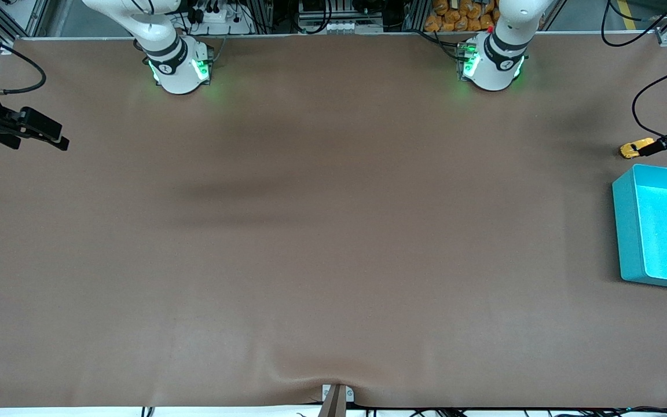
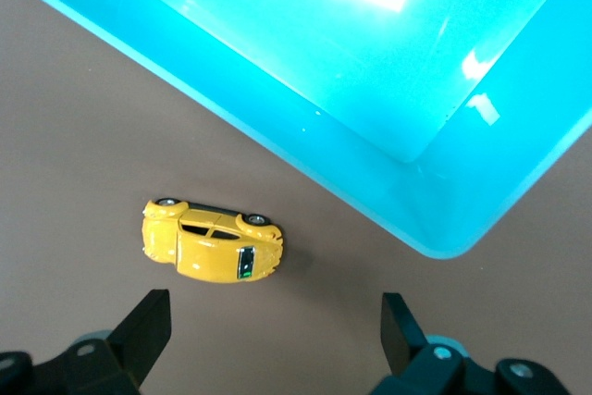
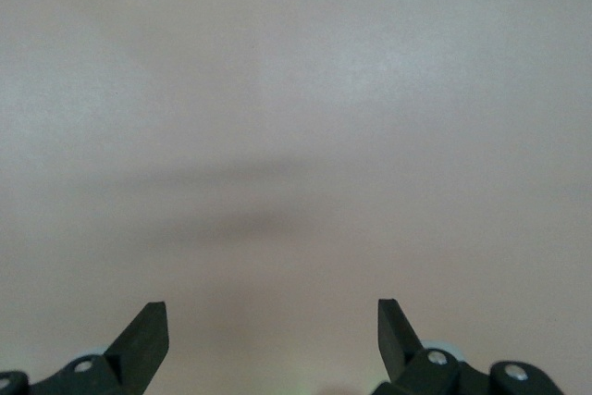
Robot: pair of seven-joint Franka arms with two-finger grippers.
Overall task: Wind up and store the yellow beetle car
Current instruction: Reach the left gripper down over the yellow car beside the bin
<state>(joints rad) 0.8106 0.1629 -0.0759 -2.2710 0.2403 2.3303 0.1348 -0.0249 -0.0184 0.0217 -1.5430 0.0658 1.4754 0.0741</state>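
Landmark: the teal bin [image 1: 626, 231], which sits on the table [image 1: 322, 231] at the left arm's end, part of it cut off by the front view's edge.
Car: the yellow car [image 1: 634, 148] lies on the table just beside the bin, farther from the front camera than the bin; a strip of bare table separates the two.
Car pose: in the left wrist view the car [image 2: 211, 240] rests on its wheels, one side turned toward the bin [image 2: 277, 127]; its windows are dark and a small green patch shows at one end.
Left gripper: the left gripper [image 2: 273, 335] hangs over the car, close to the bin's corner; in the front view only its dark tip [image 1: 660, 145] shows, next to the car.
Left gripper state: jaws spread wide, both fingers [image 2: 148, 326] apart from the car, nothing held.
Right gripper: the right gripper [image 1: 55, 139] waits over bare table at the right arm's end, well apart from the bin.
Right gripper state: jaws spread wide in the right wrist view [image 3: 273, 330], nothing between its fingers [image 3: 148, 330].
Bin contents: the part of the bin's inside that shows holds only bright glare.
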